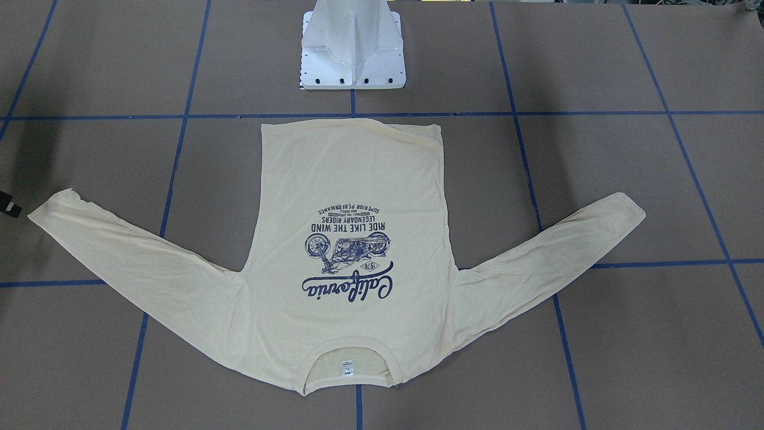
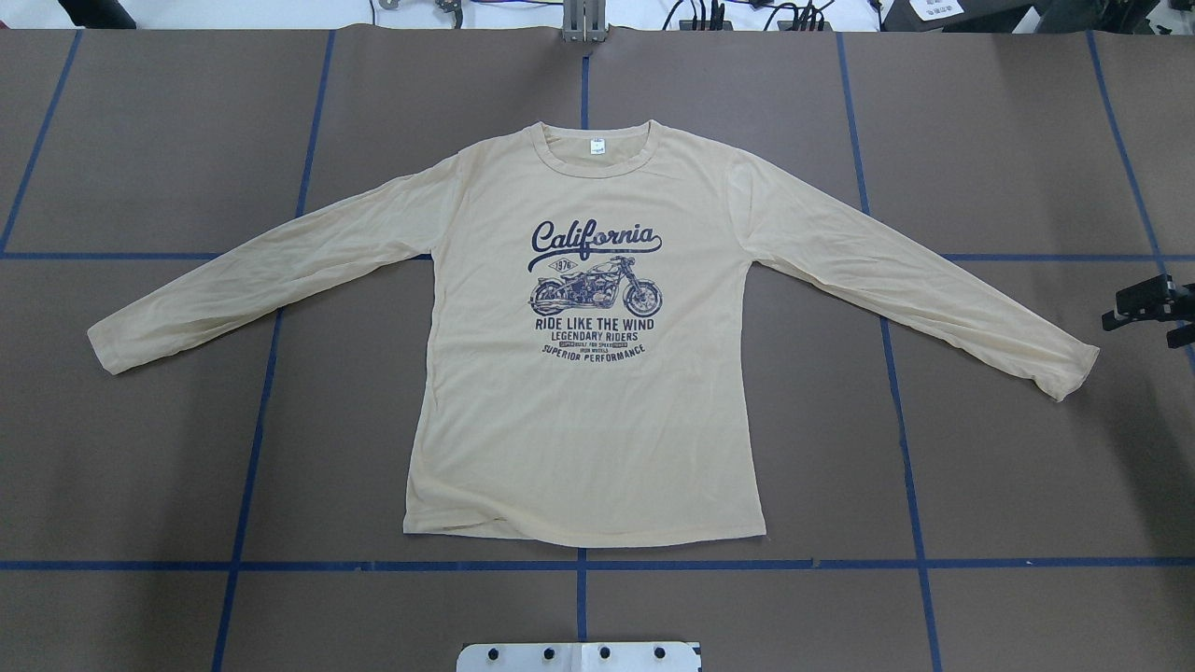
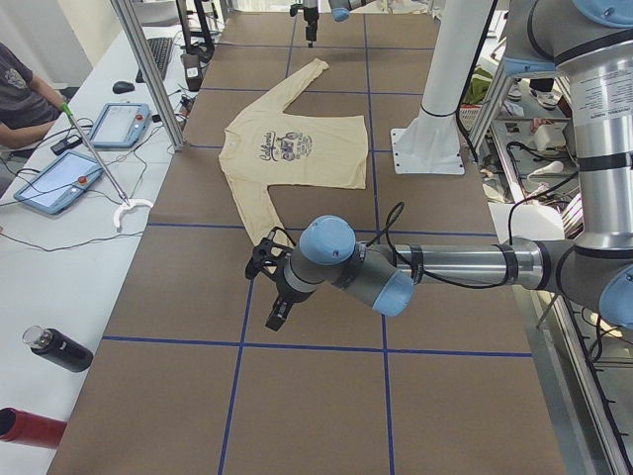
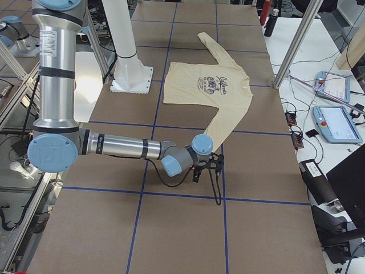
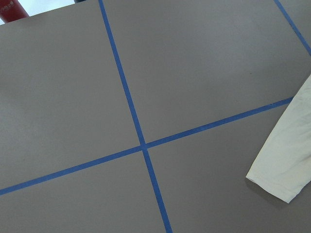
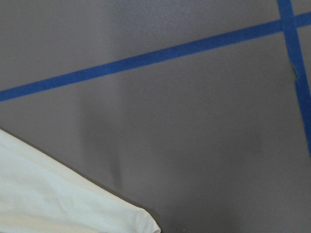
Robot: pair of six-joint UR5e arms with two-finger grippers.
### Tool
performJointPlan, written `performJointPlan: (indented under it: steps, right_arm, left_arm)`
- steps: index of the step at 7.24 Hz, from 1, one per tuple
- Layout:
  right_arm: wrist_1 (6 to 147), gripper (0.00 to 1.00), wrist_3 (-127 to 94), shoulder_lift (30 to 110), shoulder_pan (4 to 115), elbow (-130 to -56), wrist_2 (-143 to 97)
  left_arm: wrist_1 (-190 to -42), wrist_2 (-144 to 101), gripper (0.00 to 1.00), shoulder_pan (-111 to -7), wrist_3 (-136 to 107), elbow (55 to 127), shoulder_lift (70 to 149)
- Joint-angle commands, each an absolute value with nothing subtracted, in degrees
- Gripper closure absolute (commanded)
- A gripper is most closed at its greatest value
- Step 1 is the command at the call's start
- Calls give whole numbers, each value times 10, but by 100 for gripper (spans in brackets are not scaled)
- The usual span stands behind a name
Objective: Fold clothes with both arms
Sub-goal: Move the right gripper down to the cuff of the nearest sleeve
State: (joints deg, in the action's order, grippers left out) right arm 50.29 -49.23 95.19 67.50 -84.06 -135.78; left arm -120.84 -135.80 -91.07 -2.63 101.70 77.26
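- The left arm (image 3: pixel 455 265) reaches out low and level from its upright column, wrist bent downward.
- The left gripper (image 3: pixel 273 297) points down; I can't tell how its jaws stand.
- The right arm (image 4: pixel 122 146) mirrors it, with the forearm horizontal and low.
- The right gripper (image 4: pixel 204 166) hangs tipped down; its jaws are too small to read.

The shirt (image 2: pixel 588 420) is lying flat, print side up, on the tabletop (image 2: pixel 140 140), which is carrying a grid of blue tape lines (image 2: pixel 280 566). Its collar (image 2: pixel 595 154) is pointing toward the far edge, and its hem (image 2: pixel 583 539) is lying just short of the tape line nearest the white pedestal base (image 2: pixel 579 656). Both sleeves are spreading outward and slanting back toward the robot. The right gripper (image 2: pixel 1146 311) is showing only partly at the right edge, near the right cuff (image 2: pixel 1074 373) but apart from it; whether its fingers are standing apart cannot be told.
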Motion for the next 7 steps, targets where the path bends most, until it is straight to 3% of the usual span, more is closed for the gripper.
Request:
performJointPlan:
  steps: [1, 5, 6, 7]
  right_arm:
    - [458, 4, -577, 963, 632, -838, -1312]
    - [455, 16, -589, 957, 617, -838, -1302]
    - [455, 28, -589, 957, 617, -838, -1302]
    - [455, 54, -590, 957, 617, -838, -1302]
  left_arm:
    - [-1208, -1358, 0, -911, -24, 1017, 773]
    - [-1209, -1358, 0, -911, -20, 1015, 772]
    - [-1209, -1358, 0, -911, -20, 1014, 772]
    - [-1209, -1358, 0, -911, -20, 1014, 772]
